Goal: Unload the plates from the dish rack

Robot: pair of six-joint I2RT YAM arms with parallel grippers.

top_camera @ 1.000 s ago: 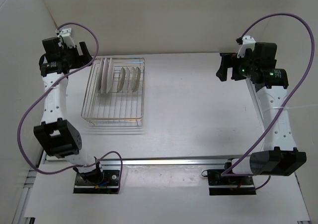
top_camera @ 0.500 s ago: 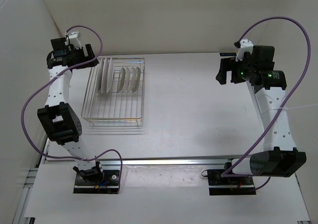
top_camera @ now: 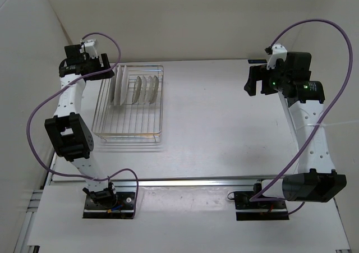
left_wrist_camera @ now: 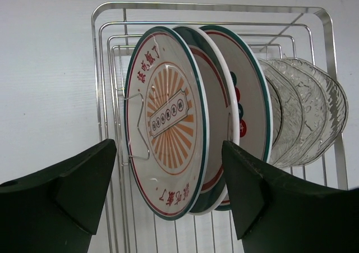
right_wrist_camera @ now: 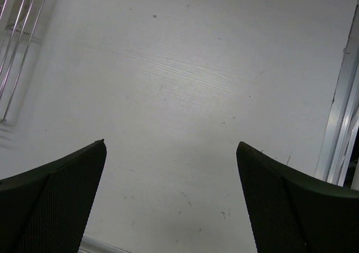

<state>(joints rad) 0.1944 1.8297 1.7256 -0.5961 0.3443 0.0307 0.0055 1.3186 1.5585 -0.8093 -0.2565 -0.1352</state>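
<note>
The dish rack [top_camera: 128, 134] is a silver wire basket at the table's back left. White plates [top_camera: 118, 84] with green rims stand upright in its left slots, with clear glass plates [top_camera: 147, 88] to their right. My left gripper [top_camera: 105, 68] is open and hovers at the rack's back left corner. In the left wrist view the open gripper [left_wrist_camera: 168, 146] frames the nearest green-rimmed plate [left_wrist_camera: 165, 118] without touching it. The glass plates [left_wrist_camera: 305, 110] stand behind. My right gripper [top_camera: 253, 79] is open, empty and raised at the back right.
The right wrist view shows the open gripper [right_wrist_camera: 171, 145] over bare white table, with the rack's edge [right_wrist_camera: 17, 34] at its top left and an aluminium rail [right_wrist_camera: 339, 107] on the right. White walls enclose the back and left.
My left arm has swung its gripper rightward from outside the rack's left side to its back left corner by the plates. The right arm has barely moved.
</note>
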